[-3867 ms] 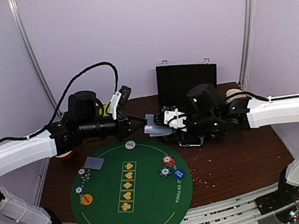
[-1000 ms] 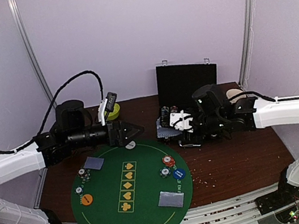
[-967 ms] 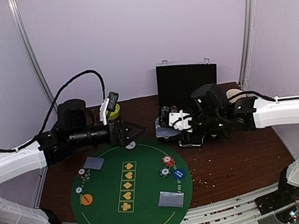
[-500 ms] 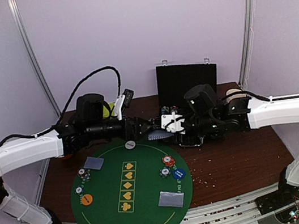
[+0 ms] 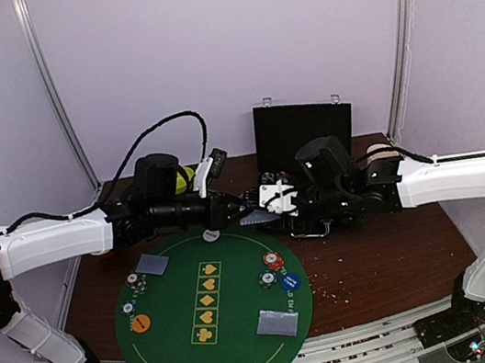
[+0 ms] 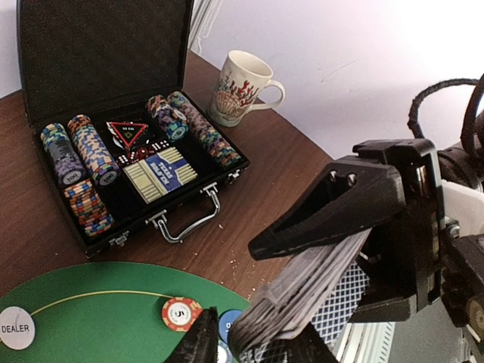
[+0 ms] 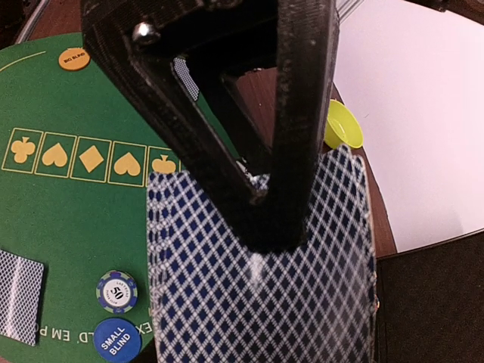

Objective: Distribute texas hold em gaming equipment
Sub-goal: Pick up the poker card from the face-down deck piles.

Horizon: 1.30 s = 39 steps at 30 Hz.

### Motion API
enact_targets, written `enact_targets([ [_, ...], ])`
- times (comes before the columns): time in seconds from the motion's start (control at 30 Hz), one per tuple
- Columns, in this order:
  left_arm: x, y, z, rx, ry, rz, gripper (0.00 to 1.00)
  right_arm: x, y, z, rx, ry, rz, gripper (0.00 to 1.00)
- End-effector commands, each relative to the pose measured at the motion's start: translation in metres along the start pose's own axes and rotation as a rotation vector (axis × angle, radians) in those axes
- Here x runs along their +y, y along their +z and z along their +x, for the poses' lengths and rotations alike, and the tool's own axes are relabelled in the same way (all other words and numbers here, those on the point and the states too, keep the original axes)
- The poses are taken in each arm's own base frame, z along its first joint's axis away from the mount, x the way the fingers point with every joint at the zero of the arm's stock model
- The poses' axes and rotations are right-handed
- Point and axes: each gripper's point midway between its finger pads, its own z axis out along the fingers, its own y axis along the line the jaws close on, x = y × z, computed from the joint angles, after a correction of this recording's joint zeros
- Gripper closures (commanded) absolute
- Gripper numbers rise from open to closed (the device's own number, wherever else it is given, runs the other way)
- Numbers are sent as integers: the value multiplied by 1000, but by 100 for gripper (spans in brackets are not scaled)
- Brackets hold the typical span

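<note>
While right pincer (image 7: 263, 203) clamps lattice-backed deck (image 7: 257, 302), round felt (image 5: 243, 354)

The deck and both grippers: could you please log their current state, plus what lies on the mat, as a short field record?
right gripper: shut on the deck, held in the air
left gripper: open, fingers either side of the deck's lower corner; contact unclear
cards on green mat: left set; near-right set
buttons: dealer button; big blind; small blind
open case: chip stacks inside
</note>
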Motion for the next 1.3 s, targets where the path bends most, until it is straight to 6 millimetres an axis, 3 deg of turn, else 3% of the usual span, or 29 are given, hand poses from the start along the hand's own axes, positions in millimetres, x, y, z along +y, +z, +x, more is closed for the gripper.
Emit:
enact_targets([
  [0.0,7,-13,-14,-61,3,-25,67,-5,-4,-20,-62,-24,14,53],
  [0.33,6,-23,-11,-49,7,-40,63,-5,-3,-18,-59,-34,13,52],
  [0.63,-3,-31,-14,-54,12,-9,84,-4,-1,-16,-51,-38,13,53],
  [0.83,-6,-37,-16,-52,13,-14,86,-4,-1,-13,-41,-41,19,53],
  [1.03,-8,-42,-18,-45,19,-7,100,-4,-1,-11,-35,-40,22,53],
  [1.27,-28,-52,-23,-27,33,80,100,-7,-2,-6,-28,-29,28,53],
])
